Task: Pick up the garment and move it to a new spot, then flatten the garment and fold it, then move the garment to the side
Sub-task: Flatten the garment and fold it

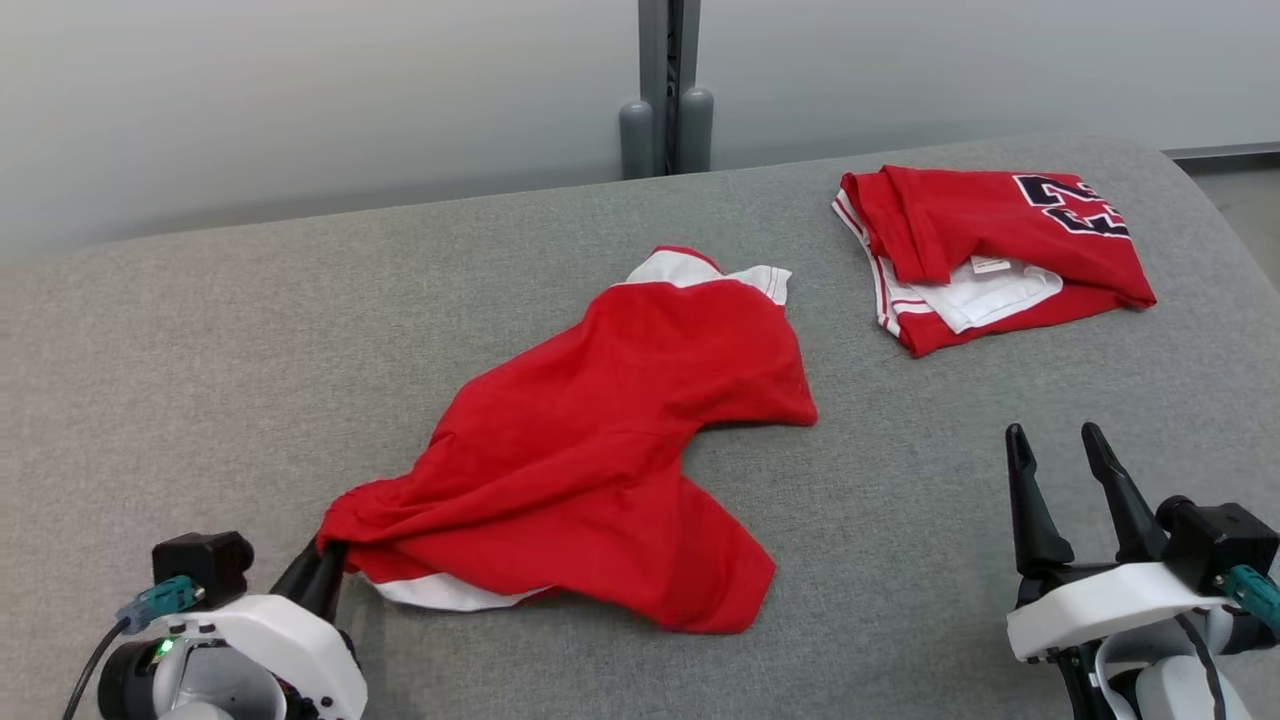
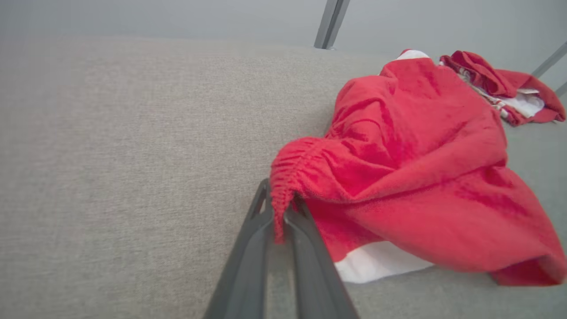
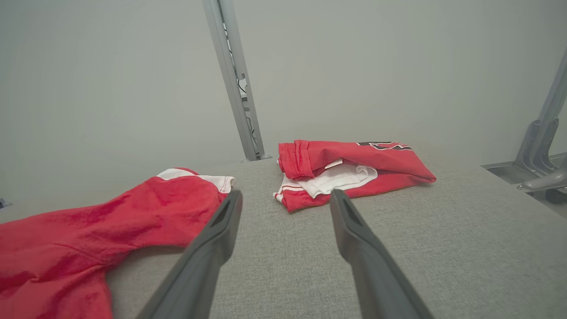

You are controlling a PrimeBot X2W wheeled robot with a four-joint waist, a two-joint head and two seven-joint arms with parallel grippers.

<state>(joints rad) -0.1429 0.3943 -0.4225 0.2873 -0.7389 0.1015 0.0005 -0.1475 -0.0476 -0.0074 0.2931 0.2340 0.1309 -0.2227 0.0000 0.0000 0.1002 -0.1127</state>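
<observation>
Nearest to me, at the lower left of the head view, my left gripper is clenched on the near-left corner of the red garment. On the left wrist view I see the cloth gathered into tight pleats where the two dark fingers pinch it, and a strip of white trim showing under the garment's near edge. At the lower right, my right gripper is released, with its fingers spread and nothing between them. It is over bare surface, apart from the cloth.

The garment lies rumpled on the middle of the grey fabric table. It runs from the pinched corner away from me to white trim at its far end. Farther off to the right, well apart from it, a second red garment lies folded, with white lining and a dark printed number showing. Beyond the table's far edge a grey post stands against a pale wall.
</observation>
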